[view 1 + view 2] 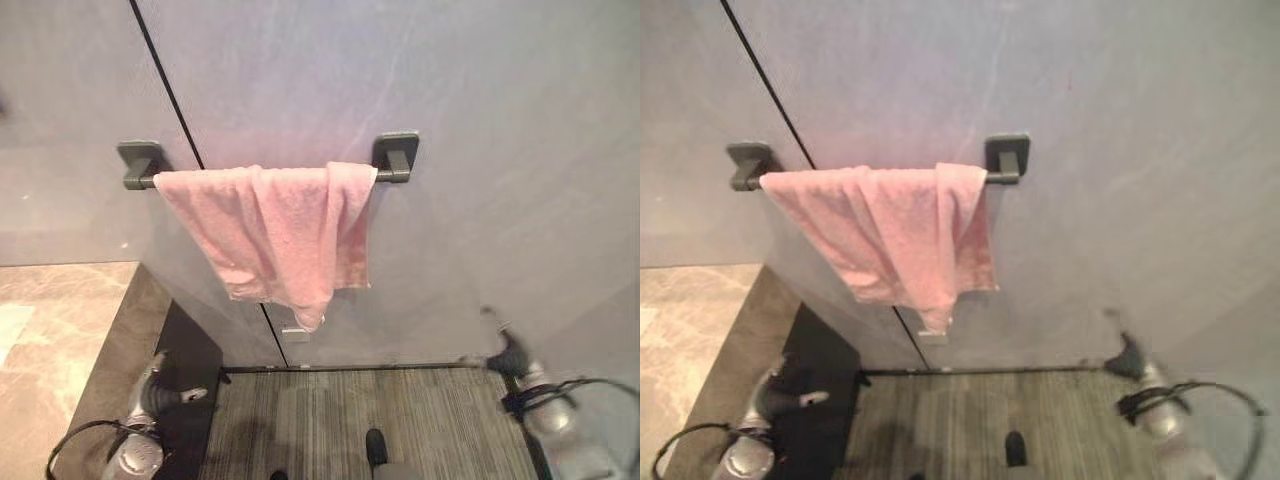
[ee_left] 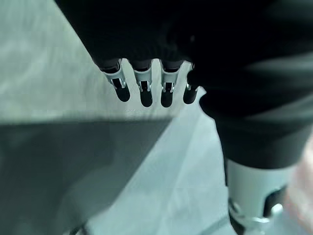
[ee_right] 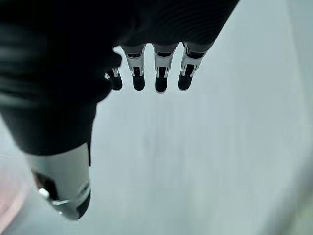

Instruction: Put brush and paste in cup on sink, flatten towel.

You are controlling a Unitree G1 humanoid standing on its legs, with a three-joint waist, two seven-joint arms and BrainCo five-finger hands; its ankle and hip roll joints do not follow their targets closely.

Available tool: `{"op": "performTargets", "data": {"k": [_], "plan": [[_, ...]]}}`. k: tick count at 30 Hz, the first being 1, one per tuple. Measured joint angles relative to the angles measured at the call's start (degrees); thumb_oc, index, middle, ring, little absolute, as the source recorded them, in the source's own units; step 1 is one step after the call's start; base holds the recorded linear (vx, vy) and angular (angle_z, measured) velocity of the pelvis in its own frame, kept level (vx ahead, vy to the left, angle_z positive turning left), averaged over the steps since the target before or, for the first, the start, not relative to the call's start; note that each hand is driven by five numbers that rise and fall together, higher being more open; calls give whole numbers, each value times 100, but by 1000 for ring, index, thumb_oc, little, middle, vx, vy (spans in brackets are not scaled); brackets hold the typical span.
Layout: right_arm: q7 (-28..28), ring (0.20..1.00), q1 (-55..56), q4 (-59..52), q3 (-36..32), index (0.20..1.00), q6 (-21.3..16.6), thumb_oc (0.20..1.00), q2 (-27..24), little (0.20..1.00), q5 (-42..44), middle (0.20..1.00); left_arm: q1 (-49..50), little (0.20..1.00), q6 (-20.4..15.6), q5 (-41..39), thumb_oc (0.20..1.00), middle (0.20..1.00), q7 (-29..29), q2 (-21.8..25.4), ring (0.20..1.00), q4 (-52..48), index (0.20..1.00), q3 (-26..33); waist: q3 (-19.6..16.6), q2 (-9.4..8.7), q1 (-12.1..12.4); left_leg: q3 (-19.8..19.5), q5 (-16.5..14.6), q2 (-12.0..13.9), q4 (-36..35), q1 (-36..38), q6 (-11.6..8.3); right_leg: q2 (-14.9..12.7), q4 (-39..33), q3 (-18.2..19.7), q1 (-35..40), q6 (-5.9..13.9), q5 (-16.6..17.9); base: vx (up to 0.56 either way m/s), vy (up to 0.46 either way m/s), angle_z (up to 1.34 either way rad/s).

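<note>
Towel (image 1: 275, 232): pink, hanging bunched over the towel bar, its right part folded over the rest, its lower edge sagging to an uneven point.
Towel bar (image 1: 392, 174): dark, with square mounts at both ends, sitting fixed to the wall and carrying the towel along most of its length.
Wall (image 1: 480, 110): pale grey panels, a dark seam running diagonally behind the bar.
Left hand (image 2: 142, 88): hanging low at the lower left, well apart from the towel, fingers straight and spread, gripping nothing.
Right hand (image 3: 156, 73): hanging low at the lower right, well apart from the towel, fingers straight and spread, gripping nothing.
Floor (image 1: 400, 420): grey striped carpet lying below the wall; a raised beige stone counter standing at the left.
</note>
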Motion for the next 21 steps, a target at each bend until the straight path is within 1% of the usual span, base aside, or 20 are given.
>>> {"op": "performTargets", "data": {"k": [1,2,4,5,7,8,10,11,12,13,15,17,18,19,20,21], "plan": [[-211,1000,134,-334,-617,1000,-51,1000,282,1000,-9,1000,148,1000,-31,57,1000,1000,185,-35,1000,-447,1000,287,12,-31,1,14,-1,-5,9,-9,0,-4,0,6,-22,5,2,0,0,0],[-285,1000,261,-572,-741,1000,-68,1000,296,1000,-89,1000,236,1000,-74,126,1000,1000,273,-35,1000,-651,1000,416,28,-23,9,18,-6,-9,1,-8,6,-10,0,7,-22,6,2,61,9,-2],[-411,1000,392,-998,-756,1000,-183,1000,117,1000,-501,1000,325,1000,-239,225,1000,1000,478,79,1000,-1101,1000,686,30,-17,-8,34,-17,-15,1,-2,20,-20,0,9,-15,16,-5,0,0,0],[-490,1000,387,-1156,-811,1000,-246,1000,117,1000,-582,1000,299,1000,-264,303,1000,1000,531,131,1000,-1312,1000,795,35,-27,-7,31,-17,-15,1,-4,21,-19,0,9,-21,17,-5,0,0,0],[-623,1000,340,-1486,-940,1000,-423,1000,112,1000,-646,1000,258,1000,-458,439,1000,1000,703,248,1000,-1619,1000,1016,42,-36,-4,30,-16,-15,1,-8,22,-18,0,10,-27,17,-4,0,0,0],[-618,1000,296,-1677,-970,1000,-489,1000,25,1000,-734,1000,200,1000,-483,572,1000,1000,749,377,1000,-1786,1000,1094,41,-28,-1,36,-16,-15,4,-6,21,-19,0,16,-26,18,-3,0,0,0],[-610,1000,207,-2098,-969,1000,-689,1000,-497,1000,-743,1000,208,1000,-574,906,1000,1000,820,978,1000,-2178,1000,1223,43,-31,7,40,-18,-16,1,-3,21,-19,1,22,-22,22,-1,17,2,-1],[-617,1000,-173,-2338,-972,1000,-923,1000,-934,1000,-748,1000,39,1000,-765,1192,1000,1000,973,1417,1000,-2397,1000,1437,30,-38,8,39,-22,-16,2,-1,22,-20,2,24,4,24,-3,0,0,0],[-623,1000,-328,-2399,-969,1000,-986,1000,-1035,1000,-746,1000,-68,1000,-798,1286,1000,1000,1048,1514,1000,-2420,1000,1467,15,-35,23,36,-22,-18,2,-4,22,-24,2,24,4,26,-4,0,0,0],[-712,1000,-908,-2637,-806,1000,-1161,1000,-1082,1000,-722,1000,-330,1000,-887,1490,1000,1000,1278,1583,1000,-2541,1000,1533,-26,-45,25,36,-22,-20,16,5,23,-21,2,23,-12,29,-2,0,0,0],[-725,1000,-1179,-2773,-530,1000,-1270,1000,-1092,1000,-697,1000,-386,1000,-905,1526,1000,1000,1359,1521,1000,-2649,1000,1519,-43,-47,36,36,-19,-21,28,12,19,-17,4,21,-6,43,11,0,0,0],[-710,1000,-1603,-2893,-23,1000,-1399,1000,-1201,1000,-669,1000,-472,1000,-1023,1576,1000,1000,1383,1560,1000,-2784,1000,1476,-59,-55,28,53,2,-22,29,10,-10,-18,15,30,-11,24,29,-4,1,-2],[-694,1000,-2176,-2937,632,1000,-1474,1000,-1559,1000,-594,1000,-624,1000,-1103,1708,1000,1000,1390,1871,1000,-2939,1000,1256,-64,-63,59,78,4,-31,29,27,-12,-27,24,33,0,29,40,-7,5,-3],[-667,1000,-2495,-2927,931,1000,-1530,1000,-1727,1000,-594,1000,-743,1000,-1190,1798,1000,1000,1384,2156,1000,-3048,1000,1097,-73,-79,76,99,6,-33,29,25,-13,-26,45,42,-6,32,41,0,0,0],[-612,1000,-2721,-2919,1083,1000,-1574,1000,-1743,1000,-582,1000,-788,1000,-1318,1848,1000,1000,1379,2282,1000,-3173,1000,1086,-76,-82,104,103,5,-33,29,33,-14,-27,44,45,-1,32,40,-3,-1,-3],[-595,1000,-2968,-2893,1277,1000,-1573,1000,-1778,1000,-551,1000,-848,1000,-1353,1916,1000,1000,1371,2424,1000,-3246,1000,1029,-76,-82,127,116,5,-37,29,48,-14,-27,44,59,6,32,40,-10,-7,-6]]}}
